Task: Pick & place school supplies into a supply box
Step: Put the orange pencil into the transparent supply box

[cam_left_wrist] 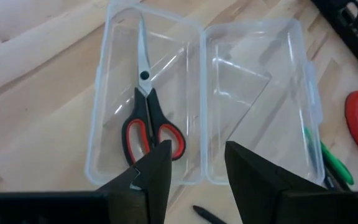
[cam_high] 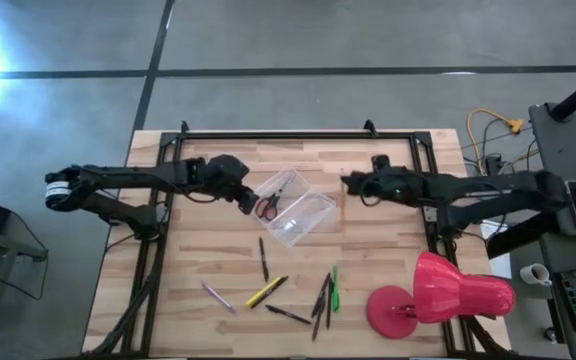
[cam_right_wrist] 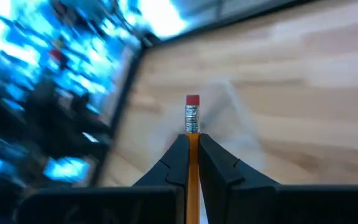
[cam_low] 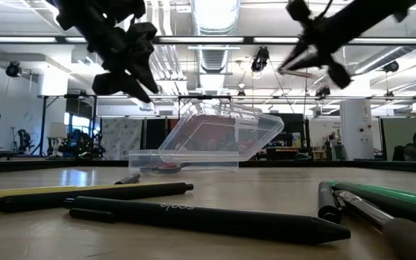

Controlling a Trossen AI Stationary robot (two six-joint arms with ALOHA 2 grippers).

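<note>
The clear supply box [cam_high: 296, 212] lies open on the wooden table, with red-handled scissors [cam_left_wrist: 146, 118] lying in one half. My left gripper [cam_left_wrist: 194, 167] hangs open just over the box's left end [cam_high: 251, 203], one finger over each half, touching nothing. My right gripper [cam_high: 351, 182] is raised off the table to the right of the box, shut on an orange pencil [cam_right_wrist: 192, 127]. Dark pens [cam_high: 320, 297], a yellow marker [cam_high: 266, 291] and a green pen [cam_high: 334, 288] lie loose on the table nearer the front edge. My right gripper pinches the pencil's shaft [cam_right_wrist: 192, 142] between its two fingers, just behind the metal band. The fingers lie along the pencil, and its red eraser end [cam_right_wrist: 192, 101] sticks out past the fingertips. The pencil is lifted clear of the table; the fingers hide the rest of it.
A big red lamp [cam_high: 438, 290] stands at the front right corner. A black metal frame [cam_high: 298, 133] runs along the table's far edge and sides. Bare wood lies between the box and the loose pens.
</note>
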